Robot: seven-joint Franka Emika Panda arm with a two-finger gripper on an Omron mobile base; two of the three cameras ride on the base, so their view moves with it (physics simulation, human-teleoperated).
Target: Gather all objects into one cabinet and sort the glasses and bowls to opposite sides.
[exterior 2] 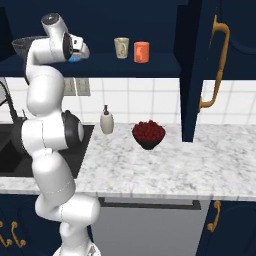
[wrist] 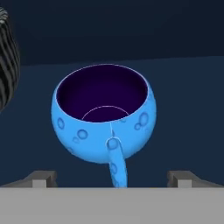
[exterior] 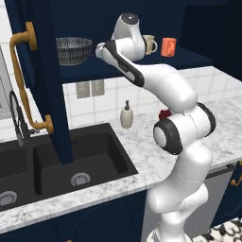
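Blue mug (wrist: 104, 116) sits on cabinet shelf (exterior: 156, 62), just beside mesh bowl (exterior: 73, 49); in hand view centred between my fingertips (wrist: 43, 179), not touched. My gripper (wrist: 111, 179) spread wide, holding nothing. Cream mug (exterior 2: 121, 48) and orange mug (exterior 2: 141, 52) stand together at shelf's far end. Judgement: sorting step looks unfinished. Next: back straight out without nudging mug.

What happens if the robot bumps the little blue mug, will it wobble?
The blue mug has a round belly narrowing underneath, so a nudge would probably rock it. Its glossy skin looks slippery. The open gripper has fingers on both sides, so it could likely catch it.
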